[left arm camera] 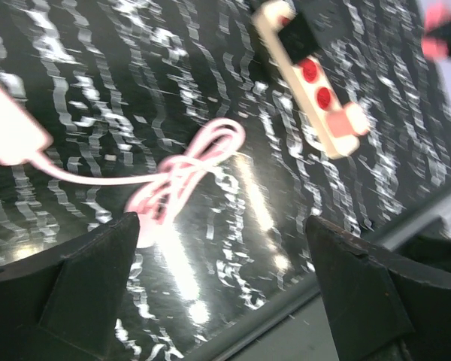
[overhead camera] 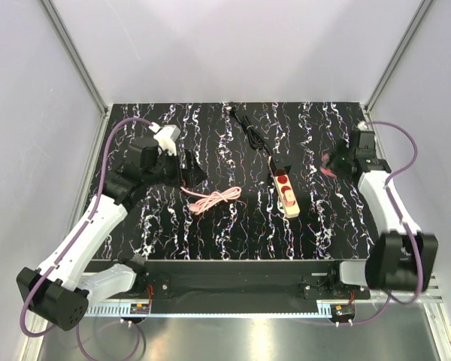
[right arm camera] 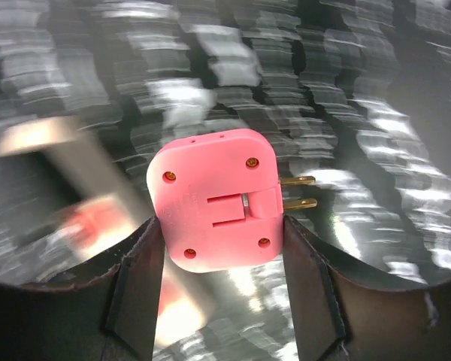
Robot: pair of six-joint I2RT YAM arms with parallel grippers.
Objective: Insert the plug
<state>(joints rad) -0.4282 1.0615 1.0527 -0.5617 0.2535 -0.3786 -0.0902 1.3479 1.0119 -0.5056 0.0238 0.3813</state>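
Our right end effector (right arm camera: pixel 219 229) clamps the pink plug (right arm camera: pixel 210 197), its prongs (right arm camera: pixel 297 192) pointing away from the power strip (overhead camera: pixel 286 192); our left end effector (left arm camera: pixel 222 222) stands apart.

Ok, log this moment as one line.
right fingers shut on pink plug, prongs bare | left fingers open near pink cable | power strip apart, plug not inserted

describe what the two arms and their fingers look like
The left arm and right arm both have white tapered links joined by chunky black joint housings, and a purple cable loops alongside each. The left fingers and right fingers are matte black wedges with scuffed edges.
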